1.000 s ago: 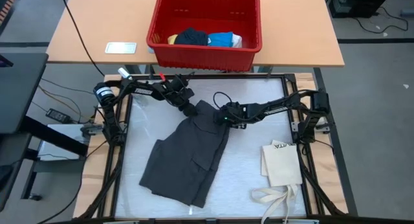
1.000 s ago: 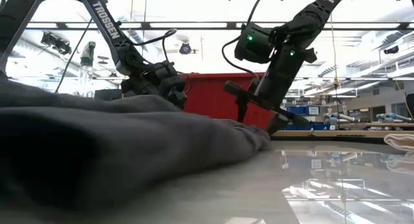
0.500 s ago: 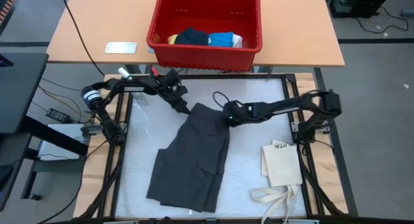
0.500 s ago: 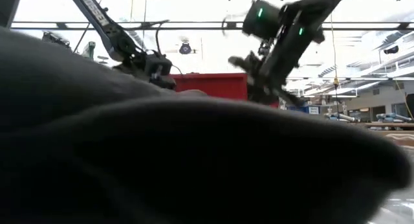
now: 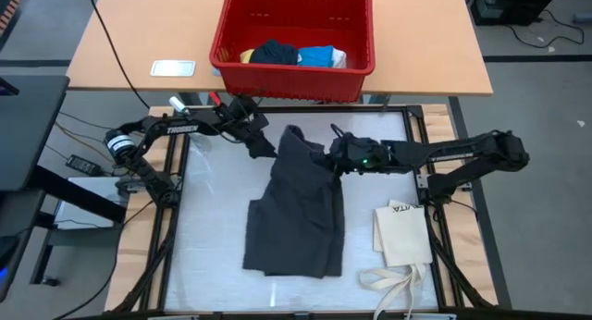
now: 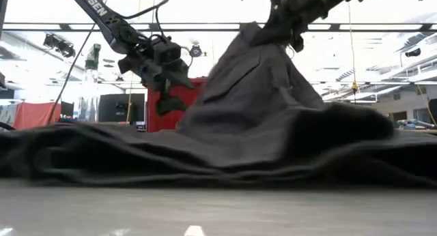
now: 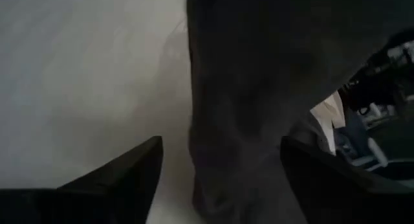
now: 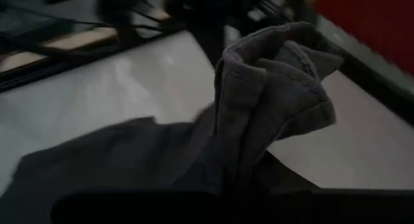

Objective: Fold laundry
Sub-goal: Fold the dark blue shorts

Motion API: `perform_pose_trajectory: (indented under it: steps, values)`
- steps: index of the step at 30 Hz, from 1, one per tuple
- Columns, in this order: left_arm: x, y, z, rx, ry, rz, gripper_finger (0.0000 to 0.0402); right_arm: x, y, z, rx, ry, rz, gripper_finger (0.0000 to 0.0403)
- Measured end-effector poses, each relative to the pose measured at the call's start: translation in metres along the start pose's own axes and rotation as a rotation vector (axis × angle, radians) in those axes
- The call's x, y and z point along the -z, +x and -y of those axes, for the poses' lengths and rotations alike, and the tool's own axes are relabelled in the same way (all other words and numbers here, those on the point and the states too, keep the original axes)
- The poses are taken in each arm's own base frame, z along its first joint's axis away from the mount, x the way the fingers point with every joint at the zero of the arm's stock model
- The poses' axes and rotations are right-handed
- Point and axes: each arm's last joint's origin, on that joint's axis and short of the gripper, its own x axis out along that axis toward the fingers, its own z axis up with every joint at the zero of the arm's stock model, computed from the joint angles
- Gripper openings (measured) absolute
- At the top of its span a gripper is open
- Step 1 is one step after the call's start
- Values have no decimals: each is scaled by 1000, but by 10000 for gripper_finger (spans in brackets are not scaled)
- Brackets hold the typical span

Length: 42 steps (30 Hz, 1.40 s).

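The folding looks barely begun. The dark grey shorts (image 5: 298,209) lie on the white mat of the near table (image 5: 208,227), most of the cloth spread flat toward the front edge, with the waist end pulled up off the surface. The right tool (image 5: 335,159) is clamped on that waist edge: its wrist view shows a bunched fold of grey cloth pinched right at the fingers, and the low view shows the shorts hanging from it in a peak over the rest of the garment. The left tool (image 5: 265,150) stands just beside the shorts' left edge with its fingers (image 7: 123,179) spread wide and nothing between them; from its wrist view the cloth hangs clear in front of it. So one garment is out and lifted at one corner only, and no clean fold line shows in it yet; the cloth on the table is rumpled and not squared. The other pieces, a yellow (image 5: 248,55), a navy (image 5: 276,52), a blue (image 5: 317,55) and a white one (image 5: 339,57), sit heaped in the red bin (image 5: 231,29) on the far table, untouched by either arm. A cream tote bag (image 5: 402,233) lies flat near the right front corner. By my reading the shorts need spreading, folding and setting aside, and then every piece in the bin remains.
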Motion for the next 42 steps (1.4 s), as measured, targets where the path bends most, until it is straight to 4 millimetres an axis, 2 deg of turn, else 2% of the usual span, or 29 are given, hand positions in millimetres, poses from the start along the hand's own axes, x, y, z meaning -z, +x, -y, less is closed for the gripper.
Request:
perform_pose_trajectory:
  steps: [6,9,11,14,18,20,21,22,25,28,30,33,37,40,42]
  values:
    - [-13,9,16,59,172,103,351,-10,-20,-1,-53,-33,64,27]
    - [-20,13,28,135,278,154,347,-12,-26,-2,-60,-34,77,27]
    - [-23,16,38,199,339,182,329,-13,-30,-3,-64,-33,87,27]
    - [-26,17,52,254,381,207,270,-11,-33,-4,-64,-38,76,27]
    - [-27,13,63,276,378,217,138,-9,-35,-2,28,-47,75,27]
    - [-31,2,66,273,375,249,61,-10,-37,1,128,-62,98,27]
    - [-35,-6,68,267,383,278,35,-11,-38,3,176,-90,113,29]
    - [-40,-14,71,263,389,309,26,-14,-39,6,215,-127,136,33]
    - [-65,-46,88,248,452,417,30,-30,-47,12,281,-230,253,39]
    - [-93,-82,123,249,550,515,33,-53,-61,13,341,-282,436,32]
    - [-106,-101,148,246,615,532,33,-70,-72,9,366,-334,510,26]
    - [-115,-117,180,216,667,474,33,-92,-85,0,372,-433,533,26]
    - [-106,-118,209,110,669,313,35,-96,-85,-19,313,-512,417,26]
    - [-88,-106,222,28,657,170,35,-80,-74,-36,266,-485,316,26]
    - [-72,-93,226,-17,605,70,36,-63,-65,-46,183,-387,249,26]
